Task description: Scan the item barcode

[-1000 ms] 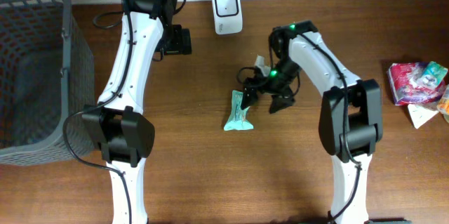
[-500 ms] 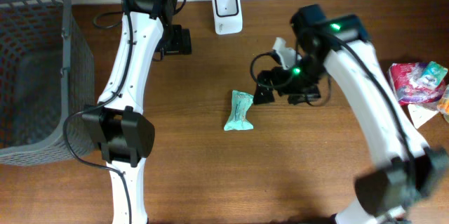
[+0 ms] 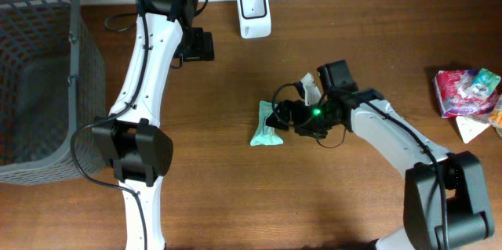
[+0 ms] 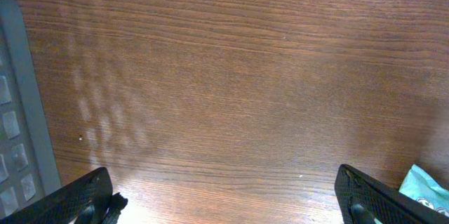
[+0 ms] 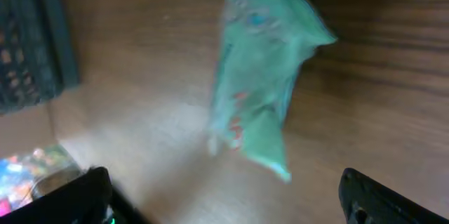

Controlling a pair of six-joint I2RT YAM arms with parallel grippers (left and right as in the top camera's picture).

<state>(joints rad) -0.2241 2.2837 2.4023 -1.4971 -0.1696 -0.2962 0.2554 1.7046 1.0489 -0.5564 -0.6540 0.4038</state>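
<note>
The item, a light green packet (image 3: 266, 125), lies flat on the wooden table near the middle. The right wrist view shows the packet (image 5: 263, 76) blurred, ahead of my right gripper (image 5: 235, 203), whose jaws stand wide apart with nothing between them. From overhead, my right gripper (image 3: 282, 117) sits low at the packet's right edge. The white barcode scanner (image 3: 254, 2) stands at the table's back edge. My left gripper (image 3: 200, 46) hovers open over bare wood left of the scanner. Its own camera shows the left gripper (image 4: 228, 206) with only a corner of the packet (image 4: 428, 185).
A grey mesh basket (image 3: 39, 70) fills the far left, and its rim (image 4: 17, 119) shows in the left wrist view. A pile of colourful packets (image 3: 467, 93) lies at the right edge. A black cable (image 3: 118, 21) lies behind the left arm.
My right arm swung up and to the right, then came back down low beside the packet's right edge. The packet and the left arm have stayed put.
</note>
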